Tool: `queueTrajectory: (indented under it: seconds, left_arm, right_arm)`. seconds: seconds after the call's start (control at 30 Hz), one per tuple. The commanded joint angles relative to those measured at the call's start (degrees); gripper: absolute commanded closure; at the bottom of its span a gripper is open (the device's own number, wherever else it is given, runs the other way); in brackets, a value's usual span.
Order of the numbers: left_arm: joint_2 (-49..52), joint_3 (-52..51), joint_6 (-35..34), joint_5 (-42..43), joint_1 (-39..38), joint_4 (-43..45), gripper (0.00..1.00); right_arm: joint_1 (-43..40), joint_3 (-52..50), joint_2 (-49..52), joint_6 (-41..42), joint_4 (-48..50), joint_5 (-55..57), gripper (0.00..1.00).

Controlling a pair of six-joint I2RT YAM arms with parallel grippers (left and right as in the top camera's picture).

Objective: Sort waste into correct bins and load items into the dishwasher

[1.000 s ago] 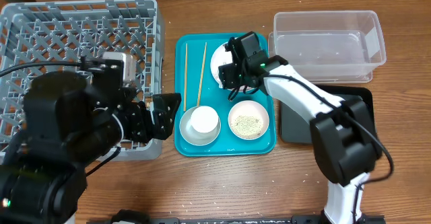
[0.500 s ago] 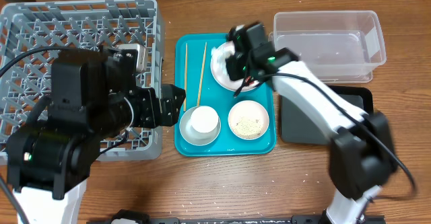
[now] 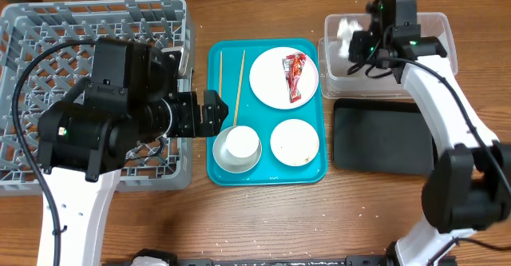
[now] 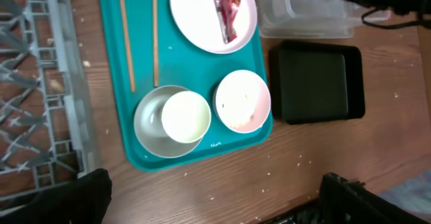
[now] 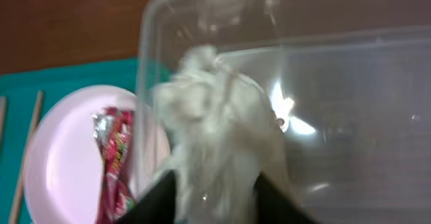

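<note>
One crumpled white napkin (image 5: 219, 126) is clamped in the right gripper (image 3: 358, 47), at the left end of the clear plastic bin (image 3: 423, 54) by the table's far right corner. The wad sits just inside the bin's left wall, with the bin floor straight beneath it, so I'd judge that simply letting go would land it inside. The left gripper (image 3: 209, 113), fingers spread and holding nothing, hovers at the teal tray's (image 3: 267, 174) left rim, well apart from the bin.

Teal tray (image 3: 266, 170), white plate (image 3: 267, 78), red wrapper (image 3: 293, 76) (silver-edged), white tissue (image 5: 215, 130), grey lattice rack (image 3: 48, 26), black bin (image 3: 379, 134), brown tabletop (image 3: 319, 226).
</note>
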Motion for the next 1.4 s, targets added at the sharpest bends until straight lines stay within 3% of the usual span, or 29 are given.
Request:
queueTrajectory:
  seconds: [0.0, 0.07, 0.23, 0.27, 0.53, 0.8, 0.97, 1.0, 1.07, 1.37]
  left_arm:
    - [-5.4, 4.11, -1.46, -7.72, 0.24, -0.7, 0.0]
    - [-8.94, 4.39, -1.44, -12.5, 0.24, -0.35, 0.0]
    - [-15.15, 4.39, -1.42, -18.86, 0.24, -0.26, 0.0]
    - [-16.02, 4.39, -1.42, -19.23, 0.24, -0.28, 0.0]
    - [-17.86, 4.37, -1.42, -19.21, 0.24, -0.37, 0.0]
    - [-17.86, 4.37, -1.42, -19.21, 0.24, -0.37, 0.0]
    - [-17.86, 4.37, -1.42, -19.06, 0.24, -0.31, 0.0]
    - [-17.86, 4.37, -1.42, -19.04, 0.24, -0.31, 0.0]
    - [-17.86, 4.37, -1.42, -19.04, 0.24, -0.31, 0.0]
    - [-17.86, 4.37, -1.44, -18.95, 0.24, -0.31, 0.0]
  right_arm:
    - [0.46, 1.09, -1.92, 0.17, -0.48, -2.89, 0.18]
    - [1.57, 1.46, -3.45, 0.2, -0.74, -7.52, 0.15]
    - [7.63, 1.44, -5.29, 0.15, -2.67, -12.33, 0.34]
    - [9.31, 1.27, -5.03, 0.13, -2.97, -11.65, 0.38]
    - [21.27, -1.51, 2.36, 0.11, 2.51, 14.86, 0.4]
    - [20.85, -1.51, 13.66, -0.48, 11.89, 15.34, 0.48]
    - [20.87, -1.51, 16.61, -0.48, 13.03, 15.34, 0.59]
    - [20.96, -1.33, 16.37, -0.42, 12.72, 14.43, 0.79]
    - [21.27, -0.39, 15.58, -0.35, 10.86, 12.7, 0.96]
    - [18.78, 6.23, -0.87, 2.99, 2.67, 12.55, 0.96]
